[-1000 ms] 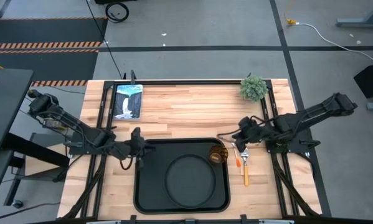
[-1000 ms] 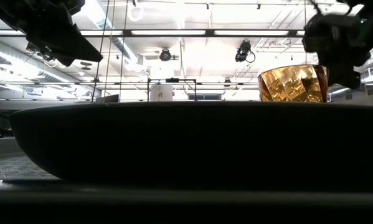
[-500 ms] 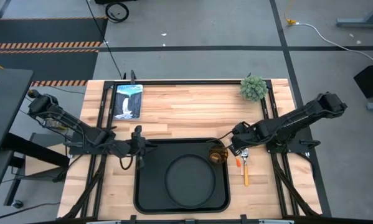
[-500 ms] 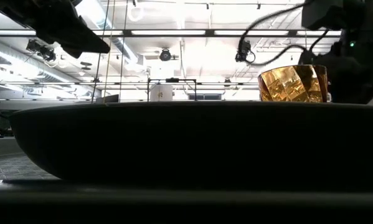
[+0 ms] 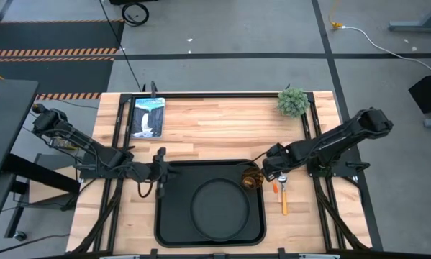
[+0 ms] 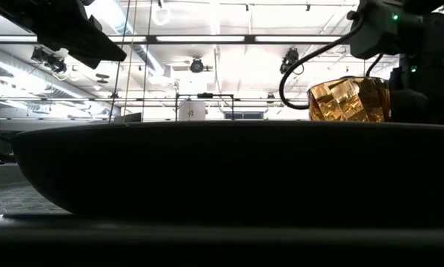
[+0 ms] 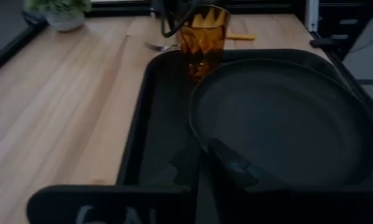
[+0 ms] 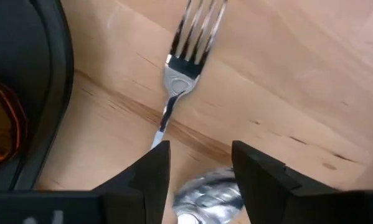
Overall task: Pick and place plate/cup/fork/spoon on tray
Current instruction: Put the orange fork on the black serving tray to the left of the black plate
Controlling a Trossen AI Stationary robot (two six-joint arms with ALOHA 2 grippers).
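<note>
Right gripper — jaws open — is held over the spoon beside the fork; left gripper is parked at the tray edge, jaw state indiscernible.

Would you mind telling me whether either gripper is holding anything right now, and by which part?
Nothing is held. The right gripper is open above the spoon, beside the fork; the left gripper waits at the tray edge, empty.

Black tray and plate; amber faceted cup; orange-handled silver fork; pale wood worktop.
</note>
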